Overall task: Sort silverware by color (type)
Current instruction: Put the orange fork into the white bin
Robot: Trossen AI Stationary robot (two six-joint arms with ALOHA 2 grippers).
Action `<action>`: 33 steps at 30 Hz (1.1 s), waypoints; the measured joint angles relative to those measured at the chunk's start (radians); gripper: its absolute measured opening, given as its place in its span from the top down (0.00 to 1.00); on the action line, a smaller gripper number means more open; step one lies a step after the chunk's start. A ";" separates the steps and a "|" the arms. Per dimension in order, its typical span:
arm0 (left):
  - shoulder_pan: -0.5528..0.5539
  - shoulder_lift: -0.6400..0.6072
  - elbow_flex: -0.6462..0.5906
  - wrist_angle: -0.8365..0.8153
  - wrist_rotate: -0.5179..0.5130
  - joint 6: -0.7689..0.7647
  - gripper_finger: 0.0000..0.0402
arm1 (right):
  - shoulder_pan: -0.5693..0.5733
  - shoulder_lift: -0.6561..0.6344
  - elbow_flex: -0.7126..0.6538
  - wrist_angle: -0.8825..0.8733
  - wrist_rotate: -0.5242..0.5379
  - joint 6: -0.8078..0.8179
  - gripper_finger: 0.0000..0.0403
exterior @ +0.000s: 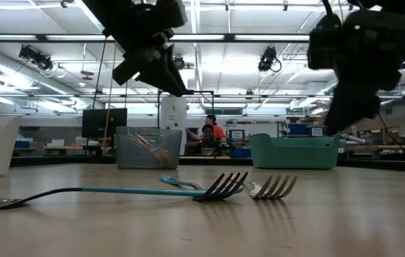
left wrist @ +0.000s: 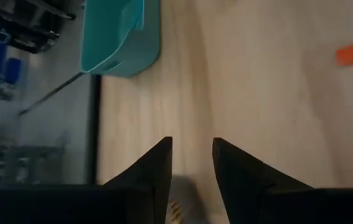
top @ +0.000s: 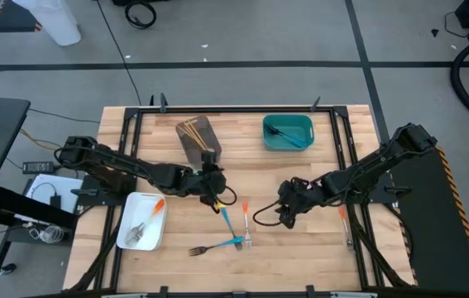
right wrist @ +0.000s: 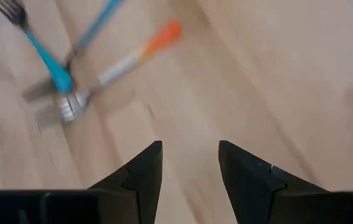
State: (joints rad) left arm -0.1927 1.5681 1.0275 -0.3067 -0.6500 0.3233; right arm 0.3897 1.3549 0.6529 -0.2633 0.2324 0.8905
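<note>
Blue and orange forks [top: 232, 230] lie crossed mid-desk. Both grippers, left [top: 210, 187] and right [top: 288, 210], hover with fingers spread, empty. Risk: the crossing handles may drag a wrong-coloured neighbour along.

My wooden table [top: 300, 257] carries three trays. A grey tray [top: 198, 137] sits toward the far side, left of centre, and a teal tray [top: 288, 132] stands to its right. A white tray [top: 142, 221] lies at the near left. On the bare wood near the middle lie loose forks: two blue-handled forks [top: 222, 245] crossing each other and an orange-handled fork [top: 246, 225] just beside them. Another orange-handled fork [top: 345, 225] lies farther right, apart from the rest.
</note>
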 joint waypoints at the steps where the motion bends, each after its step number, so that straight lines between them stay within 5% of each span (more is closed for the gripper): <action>1: -0.002 0.000 0.000 0.009 0.017 -0.015 0.69 | 0.000 0.000 0.000 -0.025 -0.027 0.025 0.58; 19: -0.001 0.003 0.000 0.226 0.436 -0.100 0.69 | 0.011 0.000 0.000 -0.427 -0.498 0.372 0.58; 33: -0.001 0.090 -0.001 0.279 0.450 -0.076 0.69 | 0.082 0.000 -0.020 -0.655 -0.648 0.438 0.58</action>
State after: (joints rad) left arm -0.1932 1.6581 1.0267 -0.0274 -0.2005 0.2475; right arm 0.4714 1.3549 0.6332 -0.9181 -0.4159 1.3283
